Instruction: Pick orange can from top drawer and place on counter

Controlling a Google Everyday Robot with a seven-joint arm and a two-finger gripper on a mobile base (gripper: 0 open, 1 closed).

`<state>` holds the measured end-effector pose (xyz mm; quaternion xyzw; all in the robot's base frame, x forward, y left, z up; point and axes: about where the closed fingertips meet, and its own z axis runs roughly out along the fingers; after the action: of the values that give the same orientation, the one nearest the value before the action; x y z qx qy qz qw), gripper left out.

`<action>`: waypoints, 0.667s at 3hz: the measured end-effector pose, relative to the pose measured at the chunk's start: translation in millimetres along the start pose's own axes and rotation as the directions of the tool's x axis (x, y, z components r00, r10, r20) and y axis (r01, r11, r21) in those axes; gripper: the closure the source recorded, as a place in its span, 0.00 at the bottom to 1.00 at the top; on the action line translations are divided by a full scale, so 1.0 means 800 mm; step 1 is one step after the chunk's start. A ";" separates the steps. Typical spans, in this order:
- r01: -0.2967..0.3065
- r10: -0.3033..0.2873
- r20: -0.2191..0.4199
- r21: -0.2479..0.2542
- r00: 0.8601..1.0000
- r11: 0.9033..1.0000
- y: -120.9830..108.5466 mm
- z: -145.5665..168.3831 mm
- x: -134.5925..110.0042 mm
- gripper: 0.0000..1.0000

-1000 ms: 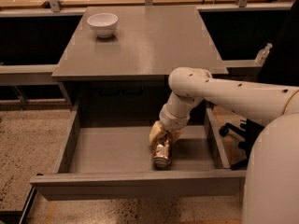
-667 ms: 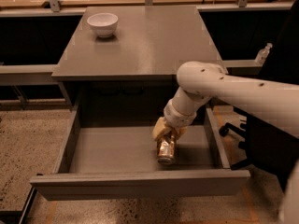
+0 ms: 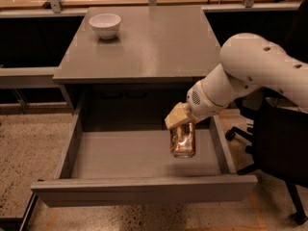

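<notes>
The gripper, its fingers closed on the orange can, has now lifted it above the floor of the top drawer, so carrying it to the counter probably comes next.

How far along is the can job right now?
Done: the top drawer is open; the pincer, over its right half, is shut on the orange can. In hand: the can seems lifted off the drawer floor. Left: setting it on the counter.
</notes>
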<state>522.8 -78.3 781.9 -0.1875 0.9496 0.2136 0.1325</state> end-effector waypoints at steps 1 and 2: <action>0.106 -0.104 0.065 -0.027 0.993 0.994 0.001 -0.043 -0.028 1.00; 0.211 -0.205 0.124 -0.031 0.971 0.977 -0.010 -0.083 -0.089 1.00</action>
<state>578.3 -93.8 860.6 -0.2756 0.9101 0.2304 0.2066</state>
